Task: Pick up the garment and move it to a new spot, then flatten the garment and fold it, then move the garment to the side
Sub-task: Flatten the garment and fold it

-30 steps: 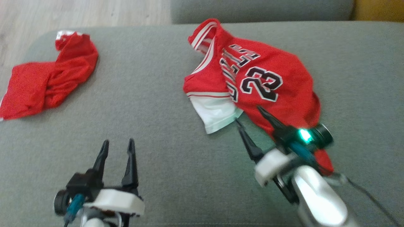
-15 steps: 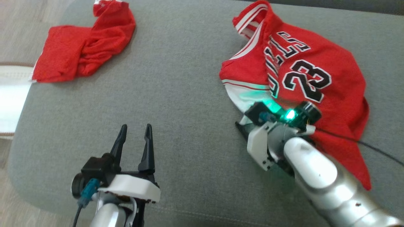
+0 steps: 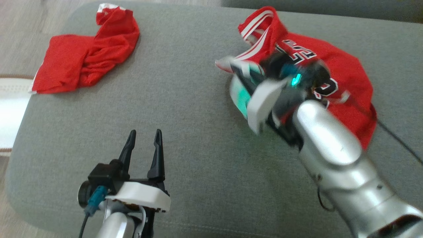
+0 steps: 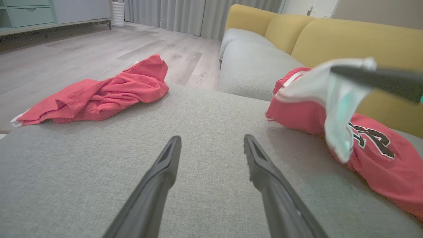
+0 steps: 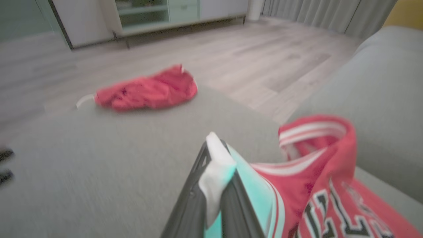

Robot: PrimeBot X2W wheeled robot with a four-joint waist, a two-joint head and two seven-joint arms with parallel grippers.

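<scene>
We noted the red jersey [image 3: 343,76] lying crumpled on the right half of the grey cushion [image 3: 185,99], near its far edge, with black-and-white lettering and part of a number facing up. The right fingers [image 3: 244,79] were closed together on the jersey's white hem [image 5: 214,175]. In the right wrist view we saw that white cloth pinched between the two dark fingers and bulging out just above their tips. In the left wrist view the hem hung raised off the cushion from the right arm's finger, while the jersey's red body rested on the cushion beneath it. Its striped arm opening [image 5: 317,132] stood up just beyond the grip. A green light [image 3: 296,79] on the right wrist tinted the hem teal. The right wrist was blurred in the head view, so we could read no finer detail there. The left fingers [image 4: 162,178] stood spread wide and held nothing, over the near left part of the cushion and well apart from both pieces of clothing. They did not touch the cushion below. A second red garment [image 3: 82,62] lay bunched at the cushion's far left corner, well apart from the jersey, with a white edge at the cushion's rim. Beyond the cushion we recorded a wooden floor [image 4: 82,59], a yellow sofa back [image 4: 347,36] behind the jersey, and a cabinet [image 5: 148,13] against the far wall.
</scene>
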